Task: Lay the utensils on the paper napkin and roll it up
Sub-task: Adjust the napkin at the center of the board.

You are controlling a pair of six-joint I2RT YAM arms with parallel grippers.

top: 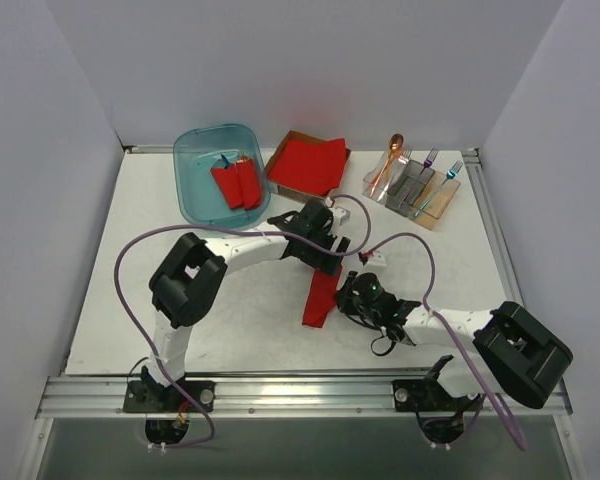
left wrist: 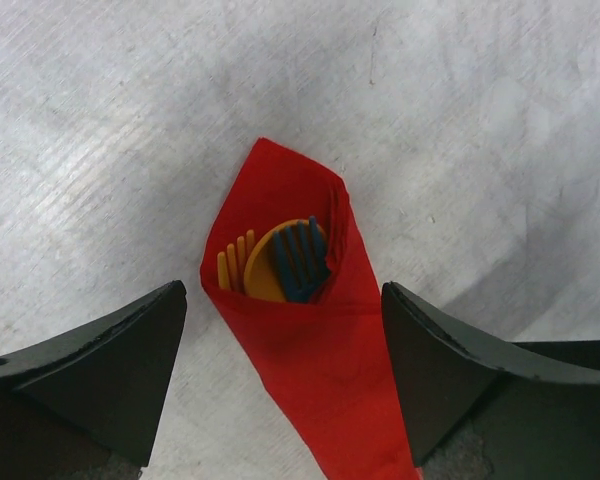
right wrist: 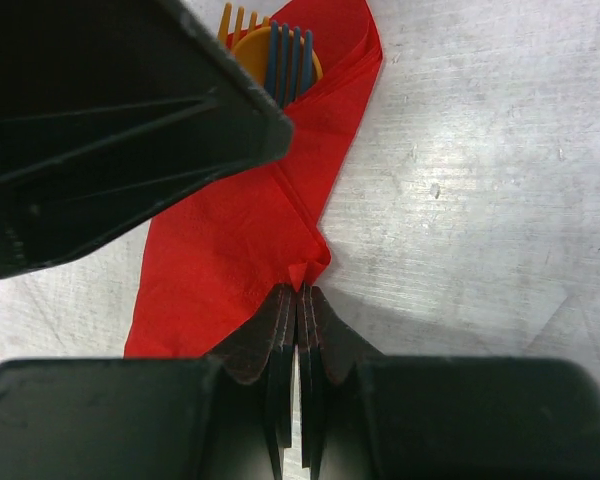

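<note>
White tabletop [top: 450, 280]: paper napkin [top: 321, 298] is lying mid-surface, rolled around utensils [left wrist: 280, 262], long axis running near-to-far; left hand [left wrist: 283, 290], spread wide, is straddling its far end; right hand [right wrist: 298, 295] is pinching its right edge.

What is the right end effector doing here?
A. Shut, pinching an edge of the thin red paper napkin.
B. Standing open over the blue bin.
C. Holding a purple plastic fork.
A: the right end effector is closed, with a crimped edge of the thin red paper napkin caught between its fingertips.
</note>
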